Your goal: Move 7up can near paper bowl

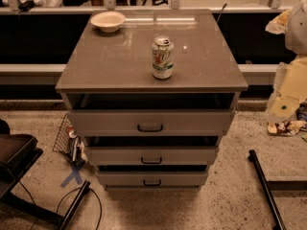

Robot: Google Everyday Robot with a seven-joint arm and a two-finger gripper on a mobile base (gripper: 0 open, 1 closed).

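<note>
The 7up can point(162, 57) stands upright on the grey cabinet top point(110, 66), a little right of centre and towards the front. The paper bowl point(108, 20) sits at the back left corner of the same top, well apart from the can. My gripper point(288, 97) shows as pale cream and white parts at the right edge of the camera view. It is off the cabinet's right side, higher than the top and far from the can. It holds nothing that I can see.
The cabinet has three drawers point(150, 123), each slightly pulled out. A wire basket point(67, 140) leans at its lower left. Black bars point(266, 188) and a cable point(76, 202) lie on the floor. A rail and ledge point(29, 71) run behind.
</note>
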